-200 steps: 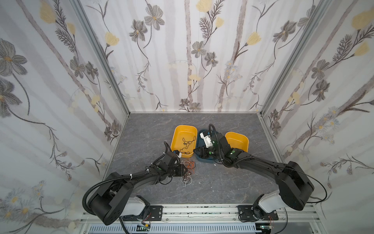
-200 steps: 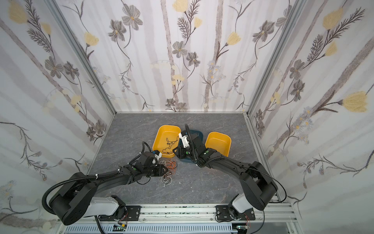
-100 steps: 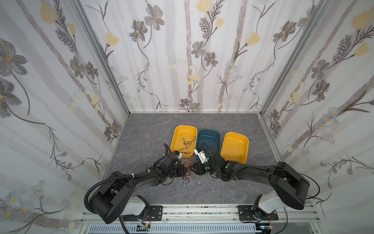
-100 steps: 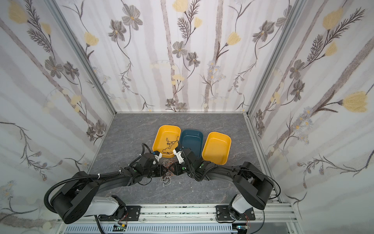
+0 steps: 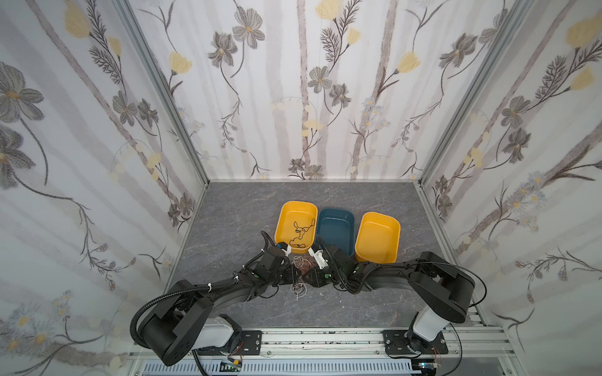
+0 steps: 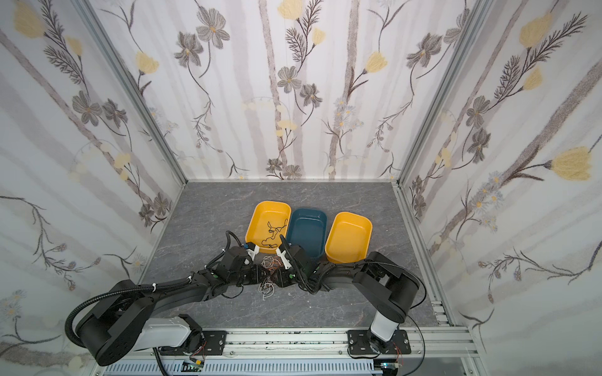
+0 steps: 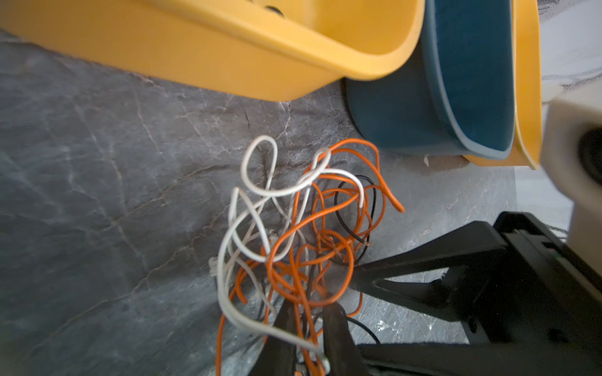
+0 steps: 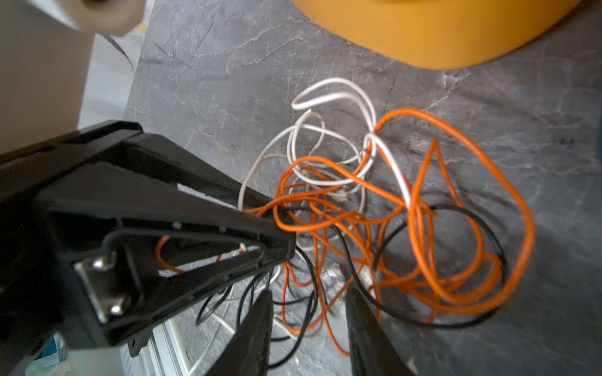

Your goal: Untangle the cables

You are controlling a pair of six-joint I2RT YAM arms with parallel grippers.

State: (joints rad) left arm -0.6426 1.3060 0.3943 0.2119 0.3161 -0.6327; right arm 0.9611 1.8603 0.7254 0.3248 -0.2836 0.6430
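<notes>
- As viewed from above, tip to tip at the same spot: left gripper and right gripper, both low over the grey table.
- Left gripper: closed, with fingers nearly touching and orange and white strands pinched between them.
- Right gripper: open, with fingers set apart and orange and black strands lying across the gap.
- Cables: orange, white and black loops knotted into one tangle, resting on the table directly ahead of both sets of fingertips and filling the space between the two grippers.
- White loops: mostly on the left gripper's side of the tangle. Wide orange loops: spread out ahead of the right gripper.
- Just beyond the fingertips, past the tangle, three trays side by side: yellow tray ahead of the left gripper, blue tray ahead of the right gripper, second yellow tray further out on the right gripper's outer side.
- Inside the yellow tray: one black cable, lying loose on the tray floor, well apart from the tangle and clear of both grippers.
</notes>
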